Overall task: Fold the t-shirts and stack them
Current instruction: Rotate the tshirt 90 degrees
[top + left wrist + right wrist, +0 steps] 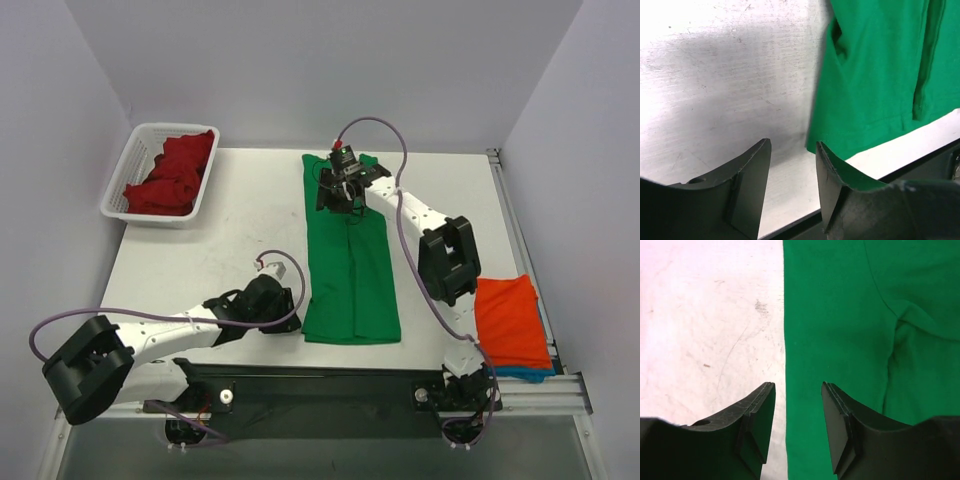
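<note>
1. Head count: one green t-shirt (350, 265), one orange t-shirt (512, 320), and one blue t-shirt (527, 375) that only shows as a thin sliver under the orange one's near edge. There's also a heap of dark red t-shirts (175, 172), and how many are in there can't be told. On top of that, one white basket (124, 170), two arms, two grippers, one table (240, 215)
2. The green t-shirt is folded into a long narrow strip. It lies flat down the middle of the table, running from the far side to the near side
3. The orange and blue t-shirts sit stacked at the near right corner of the table. The dark red heap is inside the basket at the far left corner
4. The left gripper (292, 312) is down low at the near left corner of the green strip. On its wrist view the shirt's corner (812, 142) lies just ahead of the right finger (827, 172), and the cloth spreads off to the right. The jaws are spread apart with only bare table between them
5. The right gripper (335, 196) is over the far end of the strip, on its left side. Its wrist view shows the fingers (762, 407) straddling the shirt's straight left edge (785, 340), one over table, one over green cloth. The jaws are parted and nothing is pinched, and whether the tips touch the cloth can't be told
6. The neck end sits under the right gripper, so no label or writing can be read
</note>
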You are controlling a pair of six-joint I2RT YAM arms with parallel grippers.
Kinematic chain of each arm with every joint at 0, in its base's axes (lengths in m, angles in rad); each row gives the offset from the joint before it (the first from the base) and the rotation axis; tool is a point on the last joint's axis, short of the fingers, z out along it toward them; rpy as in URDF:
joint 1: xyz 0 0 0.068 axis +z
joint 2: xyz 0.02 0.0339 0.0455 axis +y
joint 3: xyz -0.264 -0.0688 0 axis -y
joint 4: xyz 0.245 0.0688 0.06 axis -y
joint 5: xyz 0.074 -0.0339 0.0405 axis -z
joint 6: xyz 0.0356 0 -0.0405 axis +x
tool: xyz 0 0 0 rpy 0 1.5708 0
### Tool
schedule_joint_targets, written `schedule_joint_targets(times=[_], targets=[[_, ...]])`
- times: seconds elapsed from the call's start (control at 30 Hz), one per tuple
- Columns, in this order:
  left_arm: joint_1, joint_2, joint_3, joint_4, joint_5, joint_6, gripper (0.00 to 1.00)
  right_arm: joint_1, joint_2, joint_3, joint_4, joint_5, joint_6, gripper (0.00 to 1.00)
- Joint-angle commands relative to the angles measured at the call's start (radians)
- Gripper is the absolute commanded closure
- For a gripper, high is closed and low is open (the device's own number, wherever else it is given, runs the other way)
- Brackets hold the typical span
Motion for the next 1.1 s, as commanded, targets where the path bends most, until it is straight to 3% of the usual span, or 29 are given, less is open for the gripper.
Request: schedule_joint_targets(times=[0.0,0.4,0.5,0.6,0.63,0.77,1.07], targets=[[-0.004,0.010,-0.014,0.164,0.032,0.053,0.47,-0.002,0.070,-0.002,0.072,-0.010,0.046,0.58],[-0.015,0.055,-0.098,0.365,0.121,0.024,0.48,0.032,0.164,0.024,0.106,-0.011,0.086,0.58],[-0.040,0.087,-0.094,0.372,0.124,0.011,0.54,0.032,0.173,0.032,0.106,-0.013,0.095,0.58],[-0.081,0.101,-0.086,0.360,0.105,-0.027,0.69,0.032,0.185,0.038,0.106,-0.019,0.103,0.58],[-0.104,0.105,-0.084,0.351,0.086,-0.054,0.79,0.032,0.188,0.038,0.104,-0.019,0.106,0.58],[-0.136,0.098,-0.084,0.308,0.058,-0.111,0.91,0.032,0.201,0.038,0.106,-0.019,0.116,0.58],[-0.149,0.064,-0.090,0.270,0.076,-0.216,0.94,0.032,0.210,0.046,0.104,-0.025,0.133,0.58]])
